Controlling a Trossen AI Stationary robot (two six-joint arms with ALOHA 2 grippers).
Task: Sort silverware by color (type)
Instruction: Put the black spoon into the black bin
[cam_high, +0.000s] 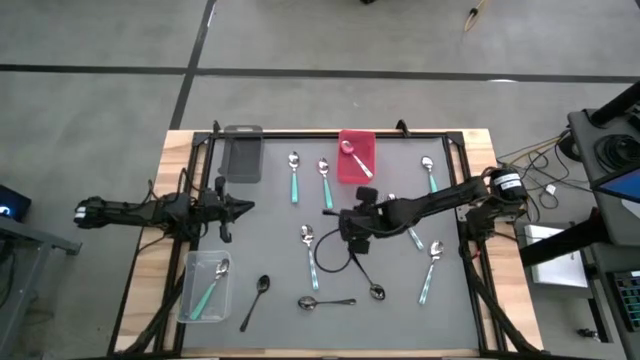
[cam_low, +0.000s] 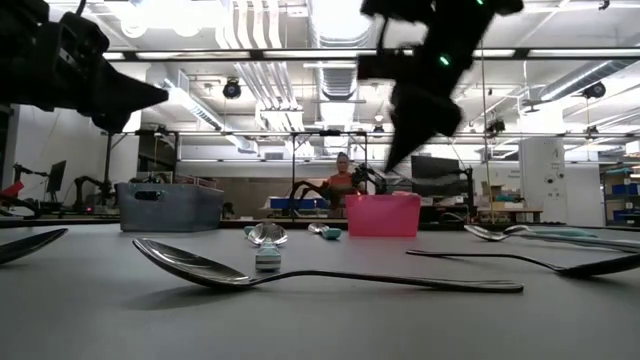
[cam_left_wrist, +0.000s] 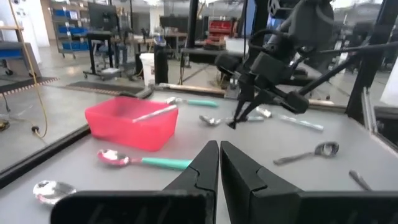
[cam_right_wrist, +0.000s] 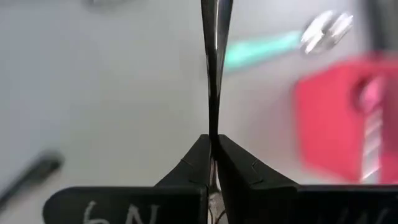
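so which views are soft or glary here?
Right wrist view: background blurred, red bin and a teal-handled spoon smeared, only the dark utensil pinched in the right gripper reads. Low view: ceiling lights backlight both arms into silhouettes. High and left wrist views: reasonably clear.

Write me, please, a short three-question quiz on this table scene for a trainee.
1. True or false: the left gripper is holding a spoon.
2. Which bin holds teal-handled spoons: A grey, B red, C clear?
3. Fill in: the right gripper is shut on a thin dark ____.

Key: 1 false, it is shut on nothing. 2 C, the clear bin. 3 spoon: the dark spoon shows edge-on between the fingers.
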